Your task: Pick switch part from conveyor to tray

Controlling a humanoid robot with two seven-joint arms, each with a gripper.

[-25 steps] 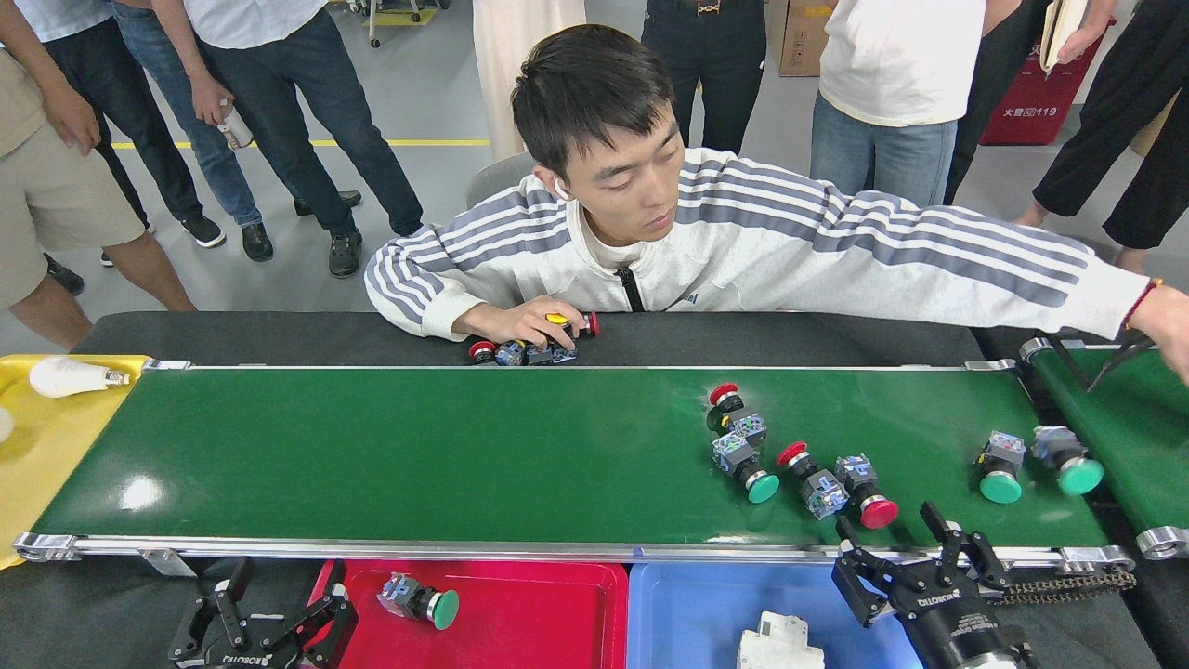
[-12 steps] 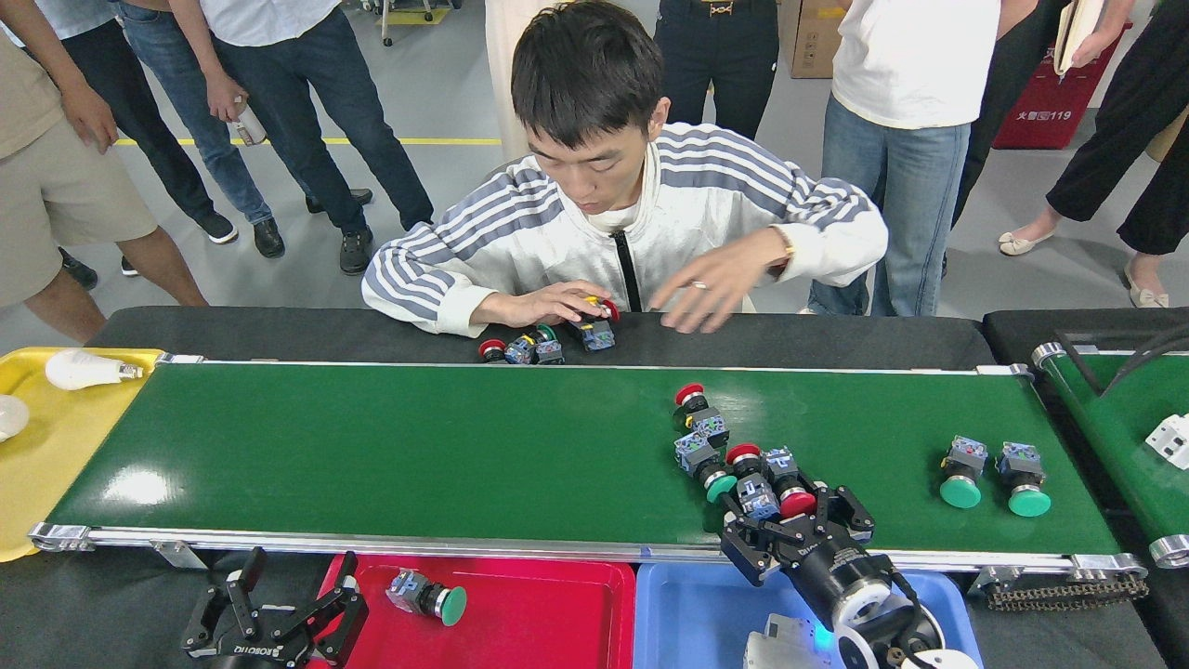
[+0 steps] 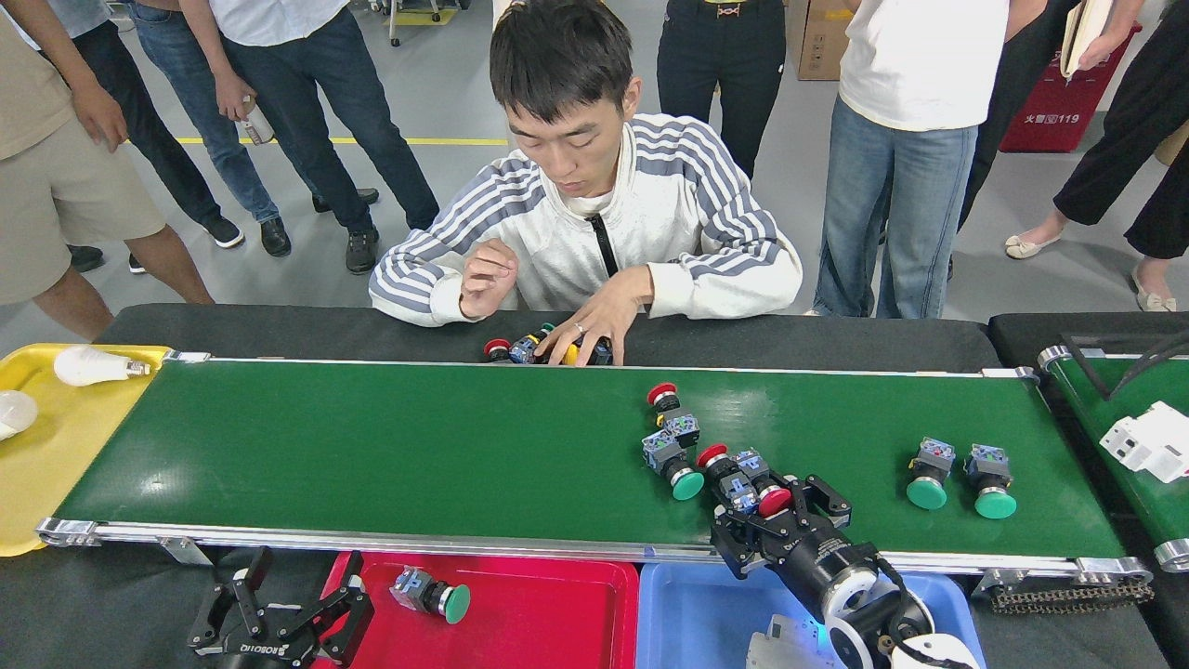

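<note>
The right gripper (image 3: 769, 506) has slid left with the belt (image 3: 372, 455), low in the frame's right half. Its fingers now sit around a red-capped switch (image 3: 767, 492). I can't tell if they've squeezed. The red tray (image 3: 557, 632) waits below.

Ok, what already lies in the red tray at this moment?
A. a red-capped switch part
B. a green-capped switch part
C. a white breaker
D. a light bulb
B: one green-capped switch part lies on its side in the red tray, nothing else with it.
</note>
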